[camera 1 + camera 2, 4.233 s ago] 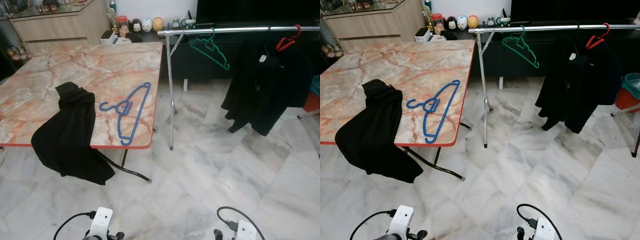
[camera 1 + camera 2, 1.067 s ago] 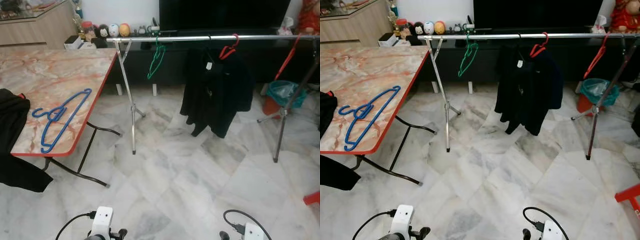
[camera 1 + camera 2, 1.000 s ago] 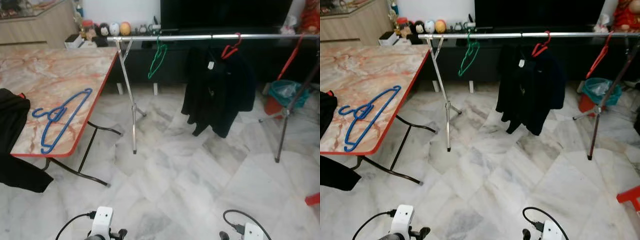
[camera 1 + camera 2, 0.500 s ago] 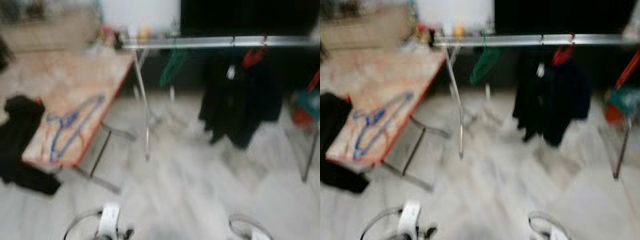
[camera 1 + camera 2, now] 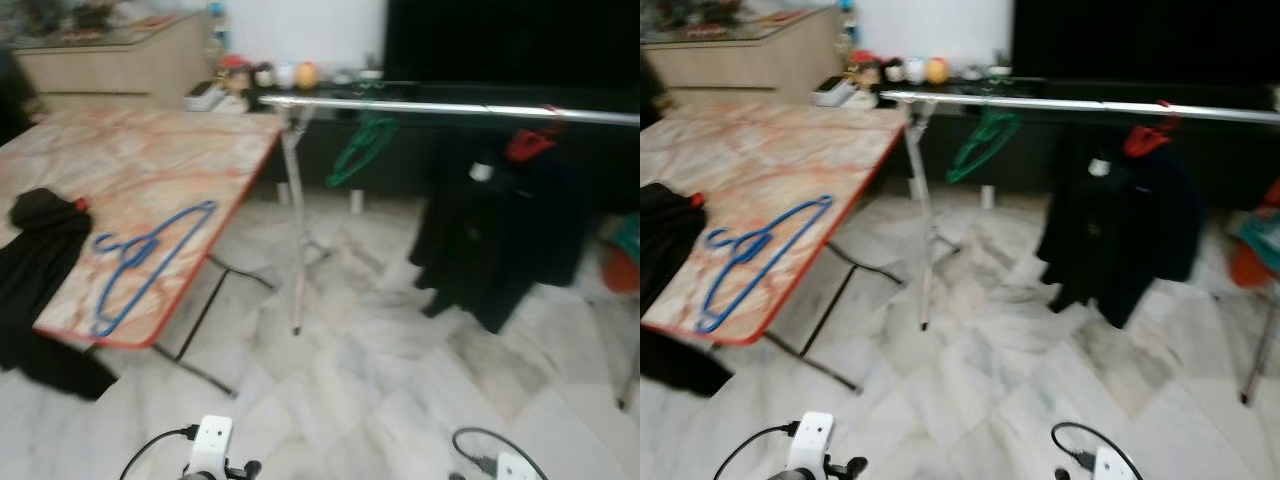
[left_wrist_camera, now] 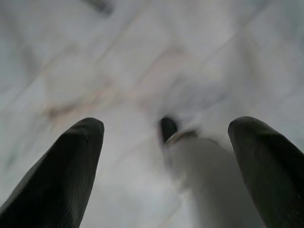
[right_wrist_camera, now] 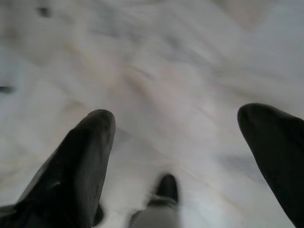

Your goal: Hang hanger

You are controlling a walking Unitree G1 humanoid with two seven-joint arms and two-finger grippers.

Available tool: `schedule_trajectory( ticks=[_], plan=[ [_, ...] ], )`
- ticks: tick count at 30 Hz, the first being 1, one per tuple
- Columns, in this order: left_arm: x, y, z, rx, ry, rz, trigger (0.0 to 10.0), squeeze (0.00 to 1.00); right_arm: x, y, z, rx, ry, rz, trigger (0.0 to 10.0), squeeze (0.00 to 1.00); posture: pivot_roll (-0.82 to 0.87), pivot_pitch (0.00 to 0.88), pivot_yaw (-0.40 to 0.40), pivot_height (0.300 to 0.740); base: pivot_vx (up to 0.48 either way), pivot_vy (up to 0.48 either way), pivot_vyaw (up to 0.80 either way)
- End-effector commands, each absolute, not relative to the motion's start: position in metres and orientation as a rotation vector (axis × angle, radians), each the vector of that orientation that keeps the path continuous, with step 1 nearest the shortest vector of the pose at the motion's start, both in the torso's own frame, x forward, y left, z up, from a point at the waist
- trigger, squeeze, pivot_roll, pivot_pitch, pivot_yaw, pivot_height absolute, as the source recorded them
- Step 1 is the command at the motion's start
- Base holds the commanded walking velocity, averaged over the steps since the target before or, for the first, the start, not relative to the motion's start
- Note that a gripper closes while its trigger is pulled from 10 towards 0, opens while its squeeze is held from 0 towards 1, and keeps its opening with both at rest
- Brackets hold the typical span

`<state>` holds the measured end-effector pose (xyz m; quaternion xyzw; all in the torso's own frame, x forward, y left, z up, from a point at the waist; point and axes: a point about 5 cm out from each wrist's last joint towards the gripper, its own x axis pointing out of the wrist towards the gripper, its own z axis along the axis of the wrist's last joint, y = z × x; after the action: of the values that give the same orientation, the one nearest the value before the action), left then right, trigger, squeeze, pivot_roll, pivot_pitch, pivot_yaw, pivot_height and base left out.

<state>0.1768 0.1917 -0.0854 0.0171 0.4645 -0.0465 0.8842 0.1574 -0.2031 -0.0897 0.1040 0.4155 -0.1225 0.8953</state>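
Marble floor [image 5: 400, 380] lay before you; the blue hanger [image 5: 145, 262] rested flat near the table [image 5: 150, 170] edge, left of the rail [image 5: 440, 108]. Both grippers, left [image 6: 166, 137] and right [image 7: 178, 128], hung spread apart, empty. It looked light, stiff, thin: pinch its shoulder bar.

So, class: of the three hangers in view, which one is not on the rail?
The blue hanger: it lies flat on the marble table, while the green and red hang from the rail.

Left gripper [image 6: 166, 124] and right gripper [image 7: 175, 116] spread, hanging low
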Motion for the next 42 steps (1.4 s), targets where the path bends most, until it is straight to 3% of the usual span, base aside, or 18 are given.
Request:
schedule_trajectory(
  ticks=[1, 42],
  plan=[
    [0.1865, 0.1856, -0.0816, 0.043, 0.943, -0.117, 10.0, 0.00, 0.1429, -0.2057, -0.0948, 0.228, 0.891, -0.284, 10.0, 0.00, -0.05, 0.000, 0.038, 0.740, 0.300, 0.000, 0.00],
    [0.1881, 0.1839, -0.0810, 0.043, 0.940, -0.125, 10.0, 0.00, 0.1433, -0.2091, -0.0945, 0.225, 0.899, -0.295, 10.0, 0.00, -0.05, 0.000, 0.039, 0.740, 0.299, 0.000, 0.00]
  ],
)
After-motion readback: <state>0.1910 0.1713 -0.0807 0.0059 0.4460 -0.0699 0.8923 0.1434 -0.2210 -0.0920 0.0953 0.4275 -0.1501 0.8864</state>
